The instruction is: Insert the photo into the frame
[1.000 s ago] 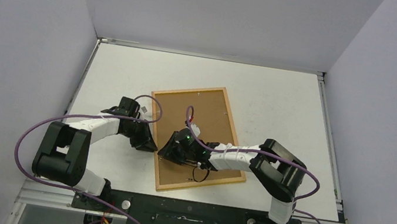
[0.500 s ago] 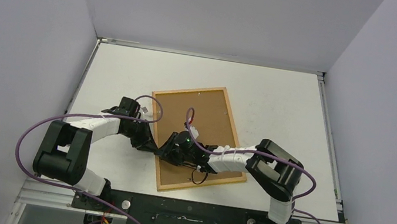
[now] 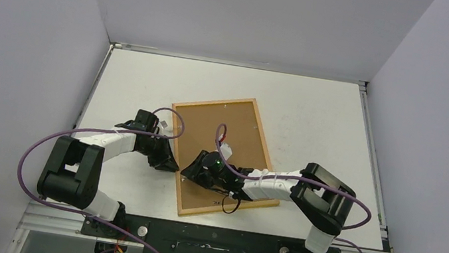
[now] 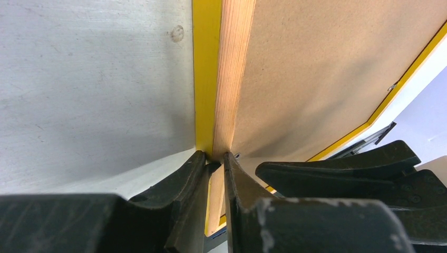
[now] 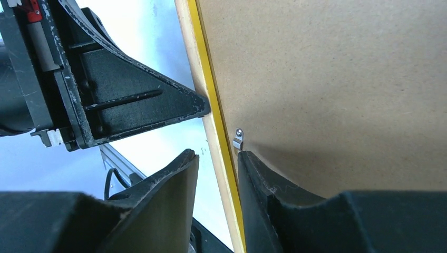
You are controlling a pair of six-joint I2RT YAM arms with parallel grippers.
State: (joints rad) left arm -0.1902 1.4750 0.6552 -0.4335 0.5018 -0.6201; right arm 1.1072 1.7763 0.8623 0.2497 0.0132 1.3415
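The left gripper (image 4: pixel 213 155) is clamped on the frame (image 4: pixel 230 74). Its two black fingers (image 4: pixel 185 176) pinch the thin rail from either side, one against the bright yellow face and the other against the pale wood back. Just past the inner finger lies the brown backing board (image 4: pixel 316 74), which fills the frame's opening. I cannot tell whether this rail is raised off the white worktop (image 4: pixel 89 84).

The right gripper (image 5: pixel 219 158) has its jaws parted. It straddles the same rail without pinching it, and a narrow gap shows on each side. Its inner fingertip comes up to the board just beneath a small metal retaining clip (image 5: pixel 238 139) at the board's edge, while the outer one hangs over the worktop. In the right wrist view, the left gripper's tip meets the rail a little farther along, close to the right one.

From above, the frame lies back-up and skewed in the middle of the worktop, with its near-left corner close to the near edge. Both grippers work at its left long rail, about halfway along. The left arm reaches in from the worktop's left side. The right arm stretches across the frame's near-right corner and over the board. Purple cables (image 3: pixel 29 158) loop from both arms.
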